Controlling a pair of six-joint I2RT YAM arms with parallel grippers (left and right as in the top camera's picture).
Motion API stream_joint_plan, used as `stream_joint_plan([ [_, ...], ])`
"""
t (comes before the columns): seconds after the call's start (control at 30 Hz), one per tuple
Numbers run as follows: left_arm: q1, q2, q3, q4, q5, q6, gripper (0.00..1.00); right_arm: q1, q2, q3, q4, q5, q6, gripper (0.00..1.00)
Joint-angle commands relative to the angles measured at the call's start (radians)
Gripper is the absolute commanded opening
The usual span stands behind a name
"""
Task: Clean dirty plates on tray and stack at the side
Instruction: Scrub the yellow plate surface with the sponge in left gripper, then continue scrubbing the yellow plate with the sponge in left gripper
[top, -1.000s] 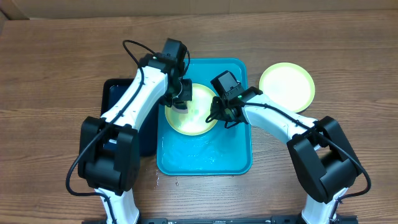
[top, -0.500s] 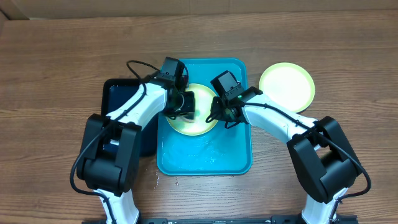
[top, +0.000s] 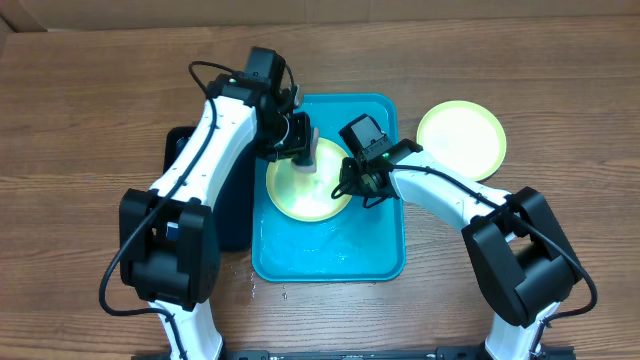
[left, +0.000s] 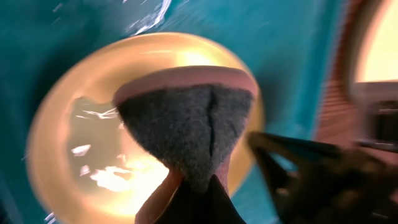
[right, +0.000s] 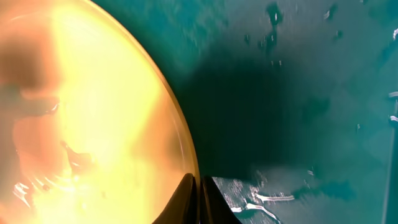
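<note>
A pale lime-green plate (top: 305, 185) lies in the turquoise tray (top: 330, 255); it also shows in the left wrist view (left: 81, 143) and the right wrist view (right: 93, 112). My left gripper (top: 300, 152) is shut on a sponge (left: 186, 118) with a grey scouring face and pink back, held just above the plate's far part. My right gripper (top: 352, 185) is shut on the plate's right rim (right: 194, 186). A second lime-green plate (top: 461, 138) lies on the table right of the tray.
A dark navy-black tray (top: 195, 190) lies left of the turquoise tray, partly under my left arm. Water streaks and drops sit on the turquoise tray floor (right: 280, 199). The wooden table (top: 80, 120) surrounds everything.
My left gripper with the sponge has swung from the plate's left part back up toward its far edge. The right gripper and plate have stayed put.
</note>
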Motion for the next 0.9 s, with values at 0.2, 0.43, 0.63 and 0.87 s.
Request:
stream_joint_plan([
  [0.2, -0.084, -0.004, -0.053, -0.028, -0.211, 0.021, 0.04, 0.007, -0.004, -0.004, -0.085, -0.057, -0.044, 0.04],
  [0.43, -0.092, -0.004, -0.128, 0.017, -0.279, -0.007, 0.04, 0.007, -0.003, -0.005, -0.084, -0.056, -0.044, 0.04],
  [0.63, -0.092, -0.004, -0.239, 0.126, -0.279, -0.013, 0.04, 0.007, -0.003, -0.005, -0.082, -0.056, -0.044, 0.04],
  [0.87, -0.092, -0.004, -0.385, 0.291, -0.112, -0.017, 0.04, 0.007, -0.003, -0.005, -0.071, -0.056, -0.044, 0.04],
])
